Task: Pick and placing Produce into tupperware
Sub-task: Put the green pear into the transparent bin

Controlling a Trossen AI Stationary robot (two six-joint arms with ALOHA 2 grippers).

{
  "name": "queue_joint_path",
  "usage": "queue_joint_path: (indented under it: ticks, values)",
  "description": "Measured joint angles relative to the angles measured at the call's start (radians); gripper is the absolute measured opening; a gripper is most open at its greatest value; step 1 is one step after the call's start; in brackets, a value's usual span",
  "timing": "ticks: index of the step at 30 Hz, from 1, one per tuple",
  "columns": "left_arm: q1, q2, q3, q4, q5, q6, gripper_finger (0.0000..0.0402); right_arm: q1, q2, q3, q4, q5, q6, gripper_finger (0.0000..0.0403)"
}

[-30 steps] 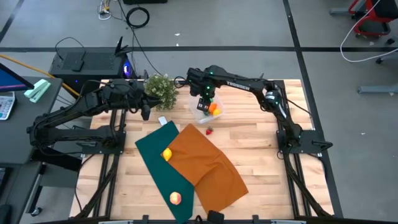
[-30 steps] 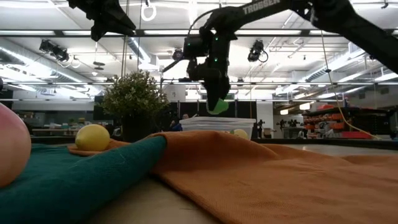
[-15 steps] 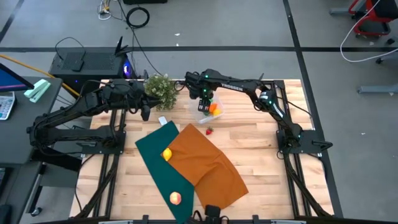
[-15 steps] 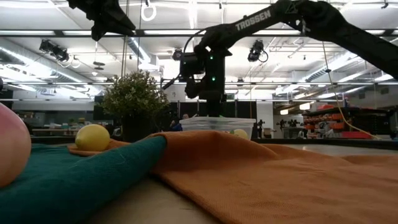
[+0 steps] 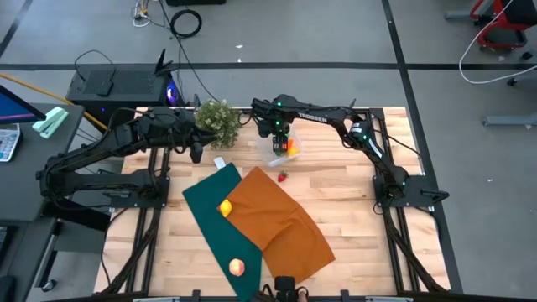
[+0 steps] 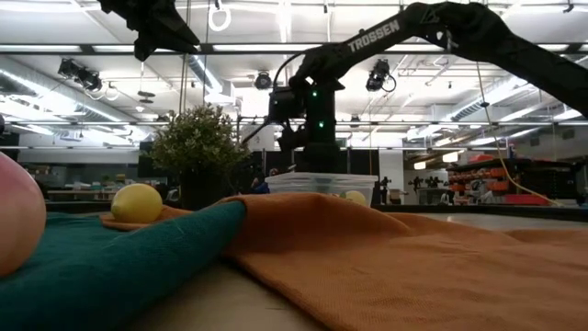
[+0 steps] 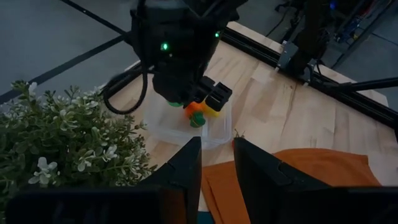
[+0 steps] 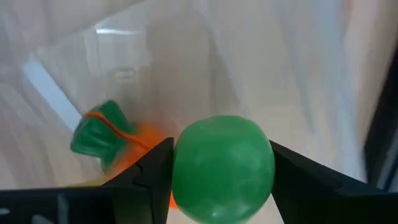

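Tupperware (image 5: 281,149) is seen standing on the bench (image 5: 344,201) near its far edge, beside the potted plant (image 5: 217,120). An orange piece with a green top (image 8: 99,134) and a yellow piece (image 7: 211,113) are seen lying inside it. The right gripper (image 5: 280,139) is lowered into the box, and a round green piece (image 8: 222,168) is pinched between its fingers (image 8: 149,180).

The left gripper (image 5: 195,148) is held in the air on the other side of the plant, apart from the produce; its fingers (image 7: 186,168) are seen with a narrow gap between them and nothing in it.

A small red piece (image 5: 283,177) is seen on the bare wood just in front of the tupperware. A yellow fruit (image 5: 225,208) is seen where the green cloth (image 5: 205,205) meets the orange cloth (image 5: 281,222), and a peach-coloured fruit (image 5: 237,268) is seen on the green cloth near the bench's front edge.
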Motion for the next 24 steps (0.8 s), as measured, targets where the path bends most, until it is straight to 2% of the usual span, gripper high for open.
queue_joint_path:
  ticks: [12, 24]
  values:
    - [0.000, 0.000, 0.000, -0.003, 0.000, -0.008, 0.0103, 0.004, 0.000, -0.024, 0.066, 0.031, -0.007, 0.0189]
    - [0.000, 0.000, 0.000, -0.003, 0.000, -0.008, 0.0103, 0.005, 0.000, -0.024, 0.057, 0.038, -0.007, 0.0227]
